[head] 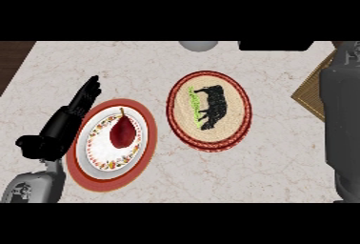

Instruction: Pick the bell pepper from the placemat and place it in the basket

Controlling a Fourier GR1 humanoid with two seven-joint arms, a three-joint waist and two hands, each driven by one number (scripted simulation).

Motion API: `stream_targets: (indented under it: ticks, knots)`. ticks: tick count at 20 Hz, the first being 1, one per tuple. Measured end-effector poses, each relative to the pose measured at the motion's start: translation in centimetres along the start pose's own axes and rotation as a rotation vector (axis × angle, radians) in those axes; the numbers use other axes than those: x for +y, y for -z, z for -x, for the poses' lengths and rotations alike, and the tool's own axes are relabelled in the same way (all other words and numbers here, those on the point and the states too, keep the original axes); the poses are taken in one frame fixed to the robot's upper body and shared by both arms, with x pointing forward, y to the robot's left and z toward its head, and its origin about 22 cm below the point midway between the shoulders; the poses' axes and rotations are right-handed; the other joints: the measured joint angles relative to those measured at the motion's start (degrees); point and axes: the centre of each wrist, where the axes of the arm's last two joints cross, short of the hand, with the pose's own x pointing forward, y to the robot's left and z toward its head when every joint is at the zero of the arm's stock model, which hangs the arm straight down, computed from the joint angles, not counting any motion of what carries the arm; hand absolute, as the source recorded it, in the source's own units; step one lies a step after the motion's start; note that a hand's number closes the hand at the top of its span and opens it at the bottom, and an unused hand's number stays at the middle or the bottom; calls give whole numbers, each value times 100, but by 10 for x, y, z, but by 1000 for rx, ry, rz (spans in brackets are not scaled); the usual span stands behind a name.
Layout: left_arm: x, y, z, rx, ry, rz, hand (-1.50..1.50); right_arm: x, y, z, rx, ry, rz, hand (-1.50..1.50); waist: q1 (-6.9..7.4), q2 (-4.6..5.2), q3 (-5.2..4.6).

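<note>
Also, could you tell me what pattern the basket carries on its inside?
A black animal silhouette on tan weave, with a red rim, on the basket; head view.

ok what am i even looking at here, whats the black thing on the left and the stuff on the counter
You are looking steeply down at a pale marbled kitchen counter, as if from a humanoid robot's head. The black thing is the robot's left hand on its grey forearm, fingers straight, lying beside the plates and holding nothing. Next to it, a dark red bell pepper rests on a white plate with a flowered rim, which sits on a round red placemat. To the right lies a round woven basket with a red rim and a black animal figure. The big grey shape at the right edge is probably the other arm; its hand is out of sight.
</note>
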Motion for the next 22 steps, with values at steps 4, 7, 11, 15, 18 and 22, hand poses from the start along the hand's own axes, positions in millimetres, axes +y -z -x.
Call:
stream_targets:
  ticks: [4,7,11,15,18,22]
  knots:
    - [1,1,-8,3,-4,-1,0,-8,38,12,47,9,73,150,11,2,1]
    - [3,3,-8,-1,-1,2,0,-13,61,25,73,9,104,150,1,2,1]
    - [8,4,-4,7,-1,-2,0,-17,82,57,112,-4,110,150,-22,-2,1]
    - [7,2,-4,10,3,2,0,-12,92,90,126,-8,92,150,-18,-4,1]
    - [8,2,-4,10,-1,6,0,-15,101,106,130,-11,91,150,-23,-4,3]
    - [4,-1,1,6,-1,-1,0,-7,105,141,116,-25,129,150,-10,-1,2]
